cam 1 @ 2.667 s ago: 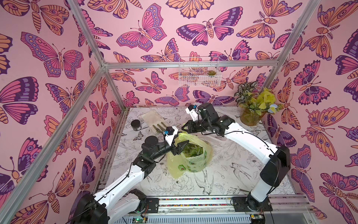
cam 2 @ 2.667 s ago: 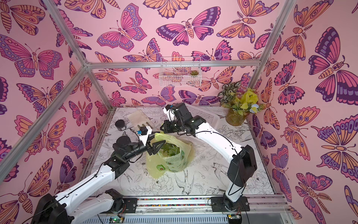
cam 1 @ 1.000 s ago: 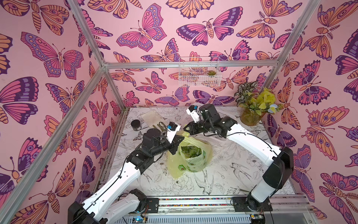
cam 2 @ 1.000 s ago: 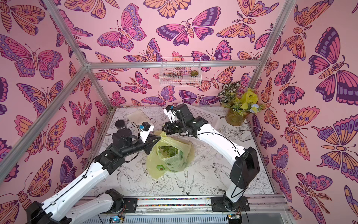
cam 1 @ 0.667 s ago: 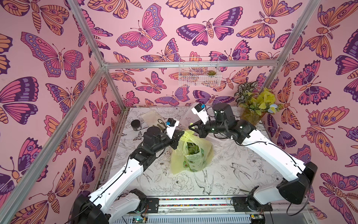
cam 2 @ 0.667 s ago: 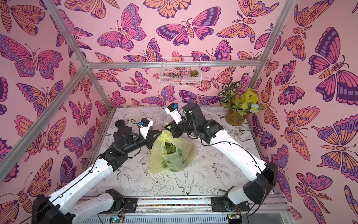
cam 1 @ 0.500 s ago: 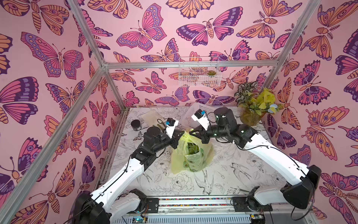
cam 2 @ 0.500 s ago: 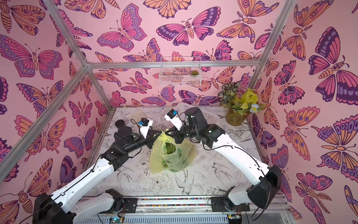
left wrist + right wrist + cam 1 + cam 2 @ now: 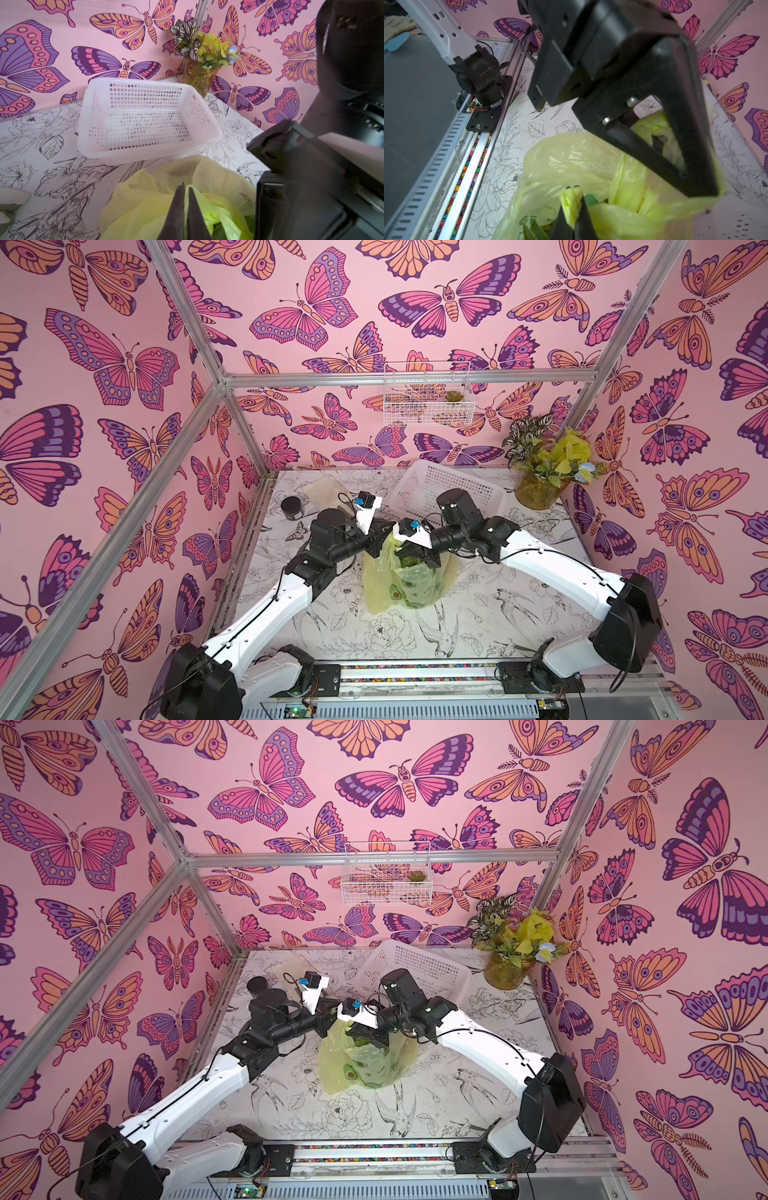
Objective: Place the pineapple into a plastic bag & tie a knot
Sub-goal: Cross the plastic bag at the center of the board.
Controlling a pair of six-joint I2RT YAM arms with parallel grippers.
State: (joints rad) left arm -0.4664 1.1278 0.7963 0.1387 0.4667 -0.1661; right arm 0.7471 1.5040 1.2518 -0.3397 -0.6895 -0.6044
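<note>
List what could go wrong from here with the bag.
1. The right gripper pinches only a thin bunched strip of the bag; a hard pull may tear it or let it slip.
2. The left gripper sits very close to it over the bag mouth, so crossing the handles may make the two collide.
3. The basket stands just behind the bag; a wide swing could knock it.

Bright, soft, even light fills both top views, leaving only faint shadows on the table (image 9: 490,614) beneath the arms, and the walls stretch with wide-angle distortion toward the edges. In the wrist views the plastic bag (image 9: 571,158) glows translucent with small glints, while the right arm (image 9: 311,176), close to the lens, looks dark and soft
</note>
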